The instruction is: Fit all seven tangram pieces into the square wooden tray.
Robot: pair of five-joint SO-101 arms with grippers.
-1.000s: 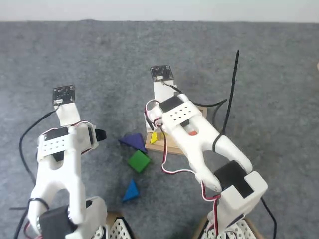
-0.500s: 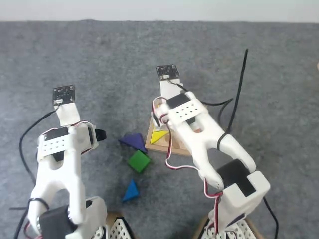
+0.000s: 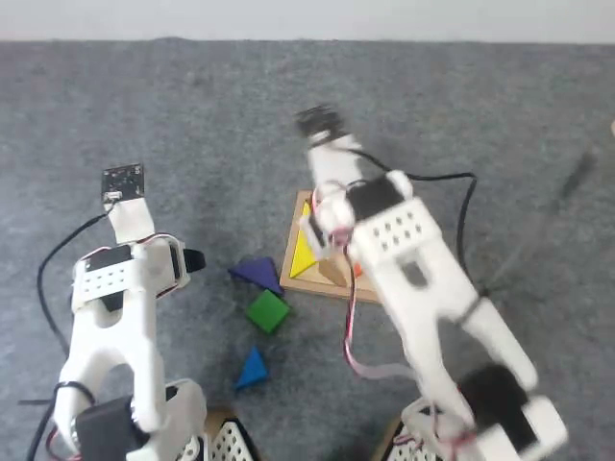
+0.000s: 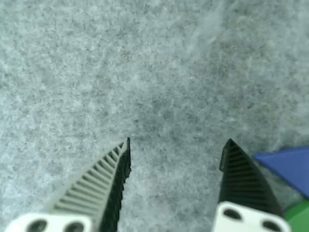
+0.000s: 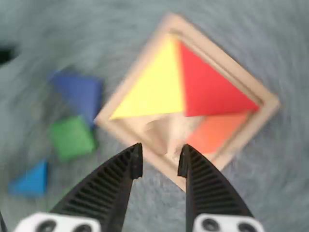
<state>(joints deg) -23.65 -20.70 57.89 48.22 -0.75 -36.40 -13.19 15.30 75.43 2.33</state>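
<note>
Right jaws hang slightly apart, empty, over the wooden tray (image 3: 315, 284) mid-frame.
Yellow triangle (image 5: 153, 89), red triangle (image 5: 210, 92) and orange piece (image 5: 215, 135) lie inside; left jaws apart, empty.

I see a mottled grey carpet (image 3: 192, 115) throughout. The wooden tray (image 5: 270, 104) is pale tan with a darker brown patch on its floor. The pieces are flat, solid colours — a yellow triangle (image 5: 154, 89), a red triangle (image 5: 207, 89), an orange piece (image 5: 217, 133), an indigo piece (image 3: 258, 273), a green square (image 3: 267, 311) and a small blue triangle (image 3: 253, 368). The left gripper (image 4: 178, 140) and the right gripper (image 5: 159, 147) are black and ribbed — the arms (image 3: 115, 327) are white with black joints.
</note>
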